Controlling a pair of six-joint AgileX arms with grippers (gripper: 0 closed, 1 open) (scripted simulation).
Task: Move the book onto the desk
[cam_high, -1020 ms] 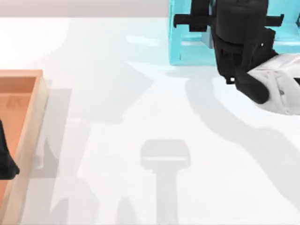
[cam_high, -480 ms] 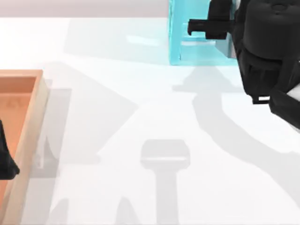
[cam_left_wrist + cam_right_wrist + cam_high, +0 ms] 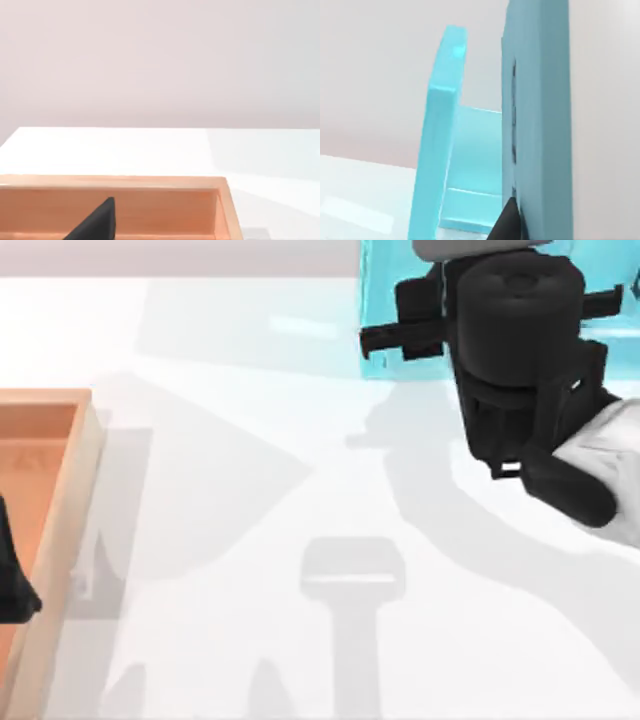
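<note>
The book (image 3: 535, 110) stands as a light blue slab close up in the right wrist view, with one dark finger (image 3: 509, 220) pressed against its cover. From above, a pale grey bar on my right wrist peeks out at the far edge, over the cyan shelf unit (image 3: 385, 355). My right gripper (image 3: 480, 270) hangs there at the back right, shut on the book. The white desk (image 3: 250, 490) spreads below. My left gripper (image 3: 10, 580) is parked over the tray at the left edge.
An orange-brown wooden tray (image 3: 70, 500) with a raised rim sits at the left; its wall (image 3: 150, 182) crosses the left wrist view. An upright cyan divider (image 3: 445, 130) of the shelf stands beside the book. Arm shadows fall on the desk's middle.
My right arm swung right, then back left over the shelf, and the wrist's pale grey bar now shows at the far edge. The left arm has not moved.
</note>
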